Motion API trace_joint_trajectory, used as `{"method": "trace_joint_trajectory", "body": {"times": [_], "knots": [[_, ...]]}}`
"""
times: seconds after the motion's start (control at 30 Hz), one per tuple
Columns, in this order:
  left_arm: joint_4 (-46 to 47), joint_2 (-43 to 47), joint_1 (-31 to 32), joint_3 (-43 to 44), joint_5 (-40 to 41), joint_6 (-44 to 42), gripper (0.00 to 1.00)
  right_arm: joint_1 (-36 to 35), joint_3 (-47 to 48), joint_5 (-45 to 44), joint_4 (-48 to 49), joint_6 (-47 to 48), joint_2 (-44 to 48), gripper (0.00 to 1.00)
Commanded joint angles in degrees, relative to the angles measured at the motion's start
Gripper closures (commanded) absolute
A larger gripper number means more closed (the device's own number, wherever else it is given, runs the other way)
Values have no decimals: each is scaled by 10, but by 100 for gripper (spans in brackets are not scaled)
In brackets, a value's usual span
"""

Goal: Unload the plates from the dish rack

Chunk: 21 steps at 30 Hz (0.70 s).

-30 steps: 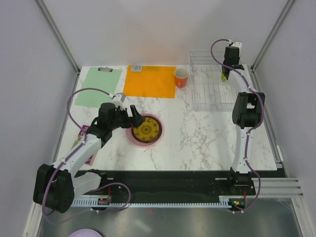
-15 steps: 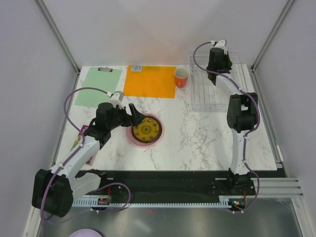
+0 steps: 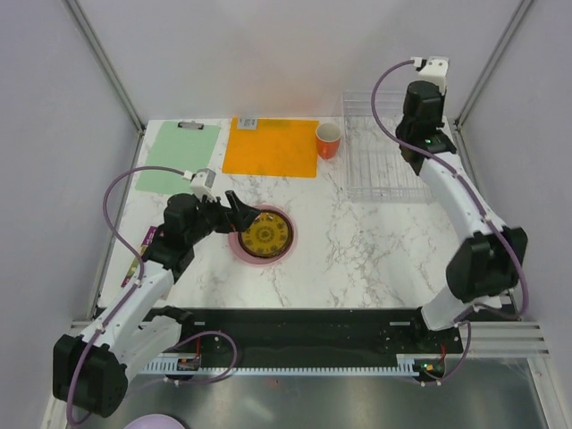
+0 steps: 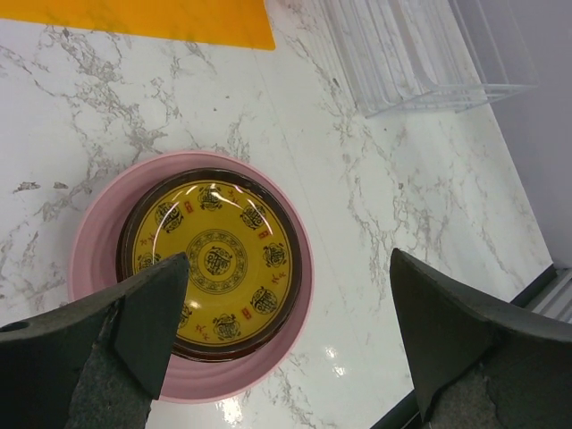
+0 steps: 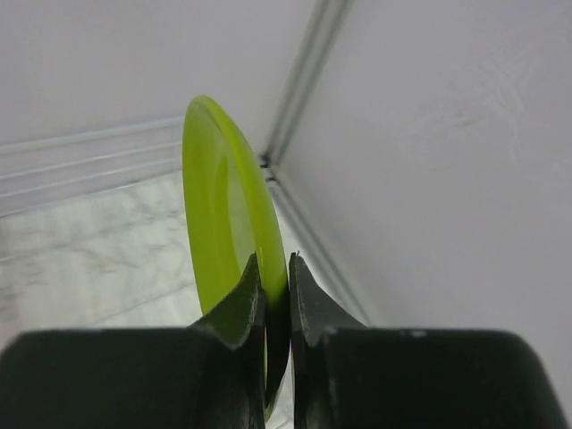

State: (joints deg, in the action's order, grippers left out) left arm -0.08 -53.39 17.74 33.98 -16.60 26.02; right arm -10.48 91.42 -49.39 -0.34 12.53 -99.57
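A stack sits on the marble table: the pink plate at the bottom, the dark red plate on it, the yellow-gold patterned plate on top. My left gripper is open and empty, just left of the stack; in the left wrist view its fingers straddle the stack's near right edge. My right gripper is shut on the rim of the lime green plate, held on edge near the back right wall corner. The clear dish rack shows no plates.
An orange cup stands left of the rack, next to an orange mat. A green clipboard lies at the back left. The right arm's wrist is over the rack's far right corner, close to the walls.
My right arm has swung its elbow out to the right and its wrist has turned over the rack's far right. My left gripper has risen slightly, still just left of the stack.
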Motion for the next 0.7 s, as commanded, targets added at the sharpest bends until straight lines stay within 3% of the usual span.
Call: {"method": "trace_joint_trajectory", "body": {"times": [0.0,0.17,0.3,0.43,0.67], "knots": [[23,50,0,-25,-10,46,0,-20,-77,242,-113,-222,171,94],[52,77,1,-44,-36,81,0,-42,-219,447,-128,-328,295,94],[100,98,3,-83,-57,115,0,-67,-324,527,-114,-396,371,93],[168,117,7,-122,-78,168,0,-89,-428,558,-85,-442,451,93],[210,105,64,-139,-41,197,0,-100,-505,618,-40,-495,486,92]]}}
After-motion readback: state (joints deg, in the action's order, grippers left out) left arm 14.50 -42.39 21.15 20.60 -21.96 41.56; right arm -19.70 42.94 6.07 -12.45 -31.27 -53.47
